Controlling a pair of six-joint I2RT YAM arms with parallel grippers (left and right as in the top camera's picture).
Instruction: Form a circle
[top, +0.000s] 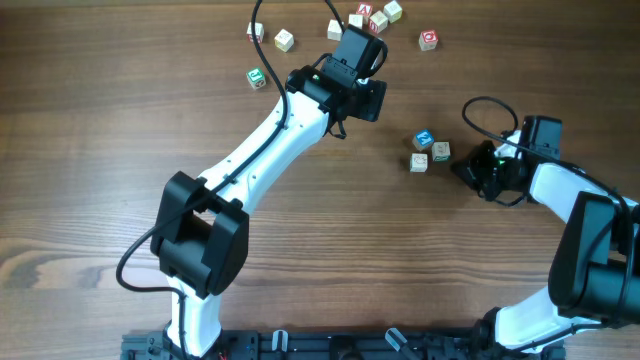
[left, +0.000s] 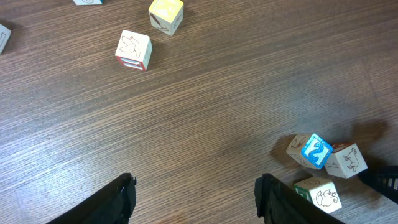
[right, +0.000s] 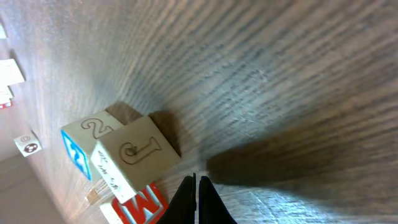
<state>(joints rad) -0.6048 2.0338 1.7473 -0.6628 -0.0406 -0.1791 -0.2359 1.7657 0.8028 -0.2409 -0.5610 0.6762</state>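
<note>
Robot's left fingers (top: 362, 50) partly apart and empty near loose cubes (top: 378, 20) at the far edge of the desk (top: 100, 150), cluster of pale cubes (top: 430, 151), one blue-faced, right of centre, not yet a ring, right fingers (top: 460, 172) pinched shut, empty, just beside it.

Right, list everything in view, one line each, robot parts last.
grouped cubes: three, pale wood, one blue-faced, tight cluster right of centre; no ring formed.
loose cubes: about nine, pale wood with red or green prints, scattered along the far edge, some partly hidden by the left arm.
table: one, brown wood grain, under everything.
cables: black, trailing from both arms.
arms: two, white with black joints, reaching in from the near edge.
left pincer: one, black, open, empty, over bare table near the far cubes.
right pincer: one, black, shut, empty, close beside the cluster.
</note>
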